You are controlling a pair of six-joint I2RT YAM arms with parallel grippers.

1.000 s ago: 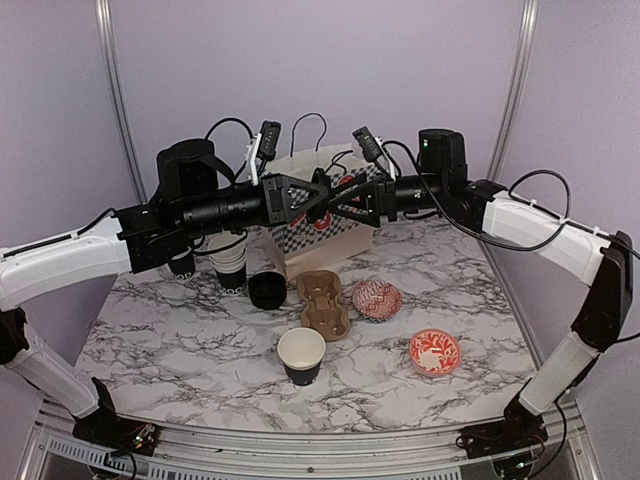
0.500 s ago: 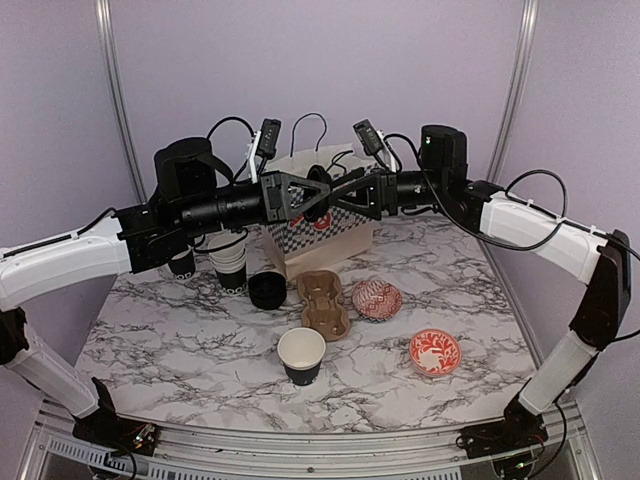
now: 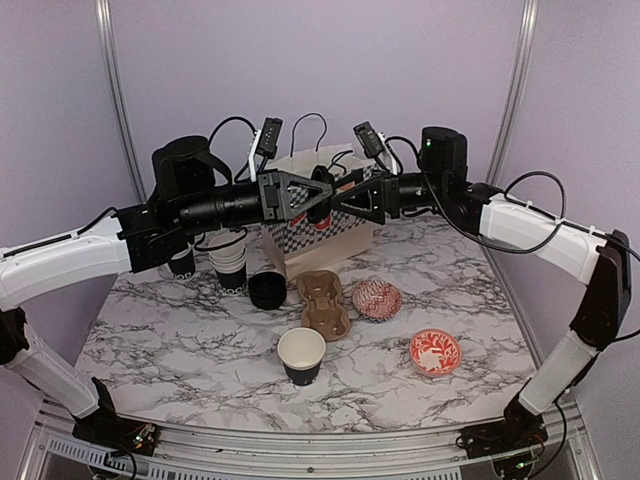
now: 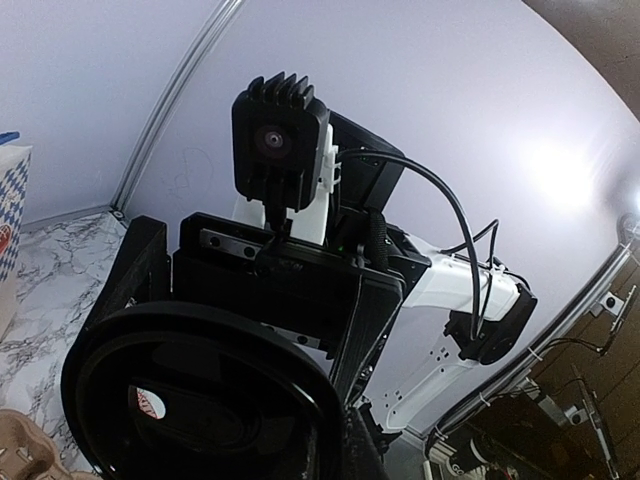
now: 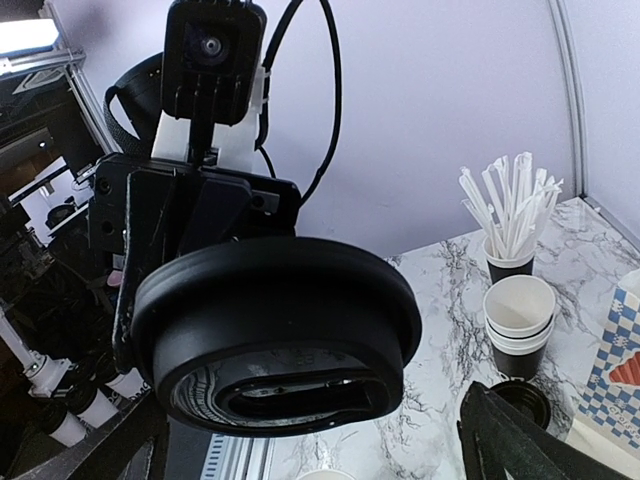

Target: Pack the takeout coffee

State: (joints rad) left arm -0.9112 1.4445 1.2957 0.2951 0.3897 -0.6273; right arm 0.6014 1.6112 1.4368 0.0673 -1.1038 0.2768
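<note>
A round black lid [image 5: 275, 330] is held in mid-air above the table, its rim pinched in my left gripper [image 3: 312, 199], which is shut on it. My right gripper [image 3: 345, 203] faces it from the other side, open, its fingers [image 5: 500, 440] standing wide on either side of the lid without touching. In the left wrist view the lid [image 4: 190, 400] fills the lower left. An open black paper cup [image 3: 301, 355] with a white inside stands on the table near the front. A stack of such cups [image 3: 230, 262] and a pile of black lids [image 3: 267, 290] stand at the back left.
A brown cardboard cup carrier [image 3: 322, 303] lies mid-table. A checked paper bag [image 3: 320, 230] stands behind it, under the grippers. Two red-and-white bowls [image 3: 377, 299] [image 3: 435, 351] sit to the right. A black cup of white straws [image 5: 510, 225] stands at the back left.
My right gripper has lifted slightly and stayed open. The left gripper has kept its hold and barely moved.
</note>
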